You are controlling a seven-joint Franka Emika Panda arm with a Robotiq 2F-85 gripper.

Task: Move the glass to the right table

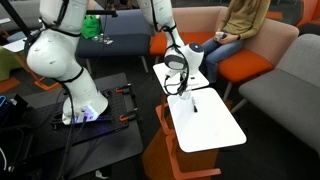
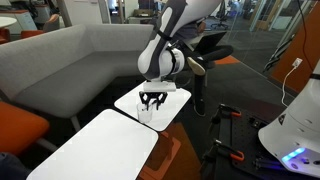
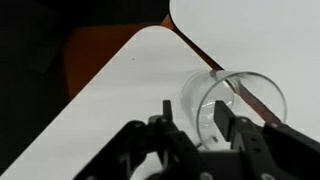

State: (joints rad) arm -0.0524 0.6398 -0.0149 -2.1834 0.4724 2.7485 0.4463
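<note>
**Release stage of the glass transfer.** My claw [image 3: 195,128] hangs low over the seam where two white tables meet. The glass [image 3: 236,105], short and clear, stands at that seam. The dark gap shows through it, and I cannot tell from the wrist view which table carries its base. My jaws stand partly apart. The near wall of the glass appears to lie between them, with one finger [image 3: 226,125] at or inside the rim, but I cannot tell whether they pinch it. The left table [image 1: 215,135], marked by a dark speck [image 1: 195,108], lies just beside the plain table [image 2: 95,150].

I judge the step in hand to be letting go of the glass; the jaws are opening. The next move calls for a full opening of the jaws and a lift clear of the glass.
</note>
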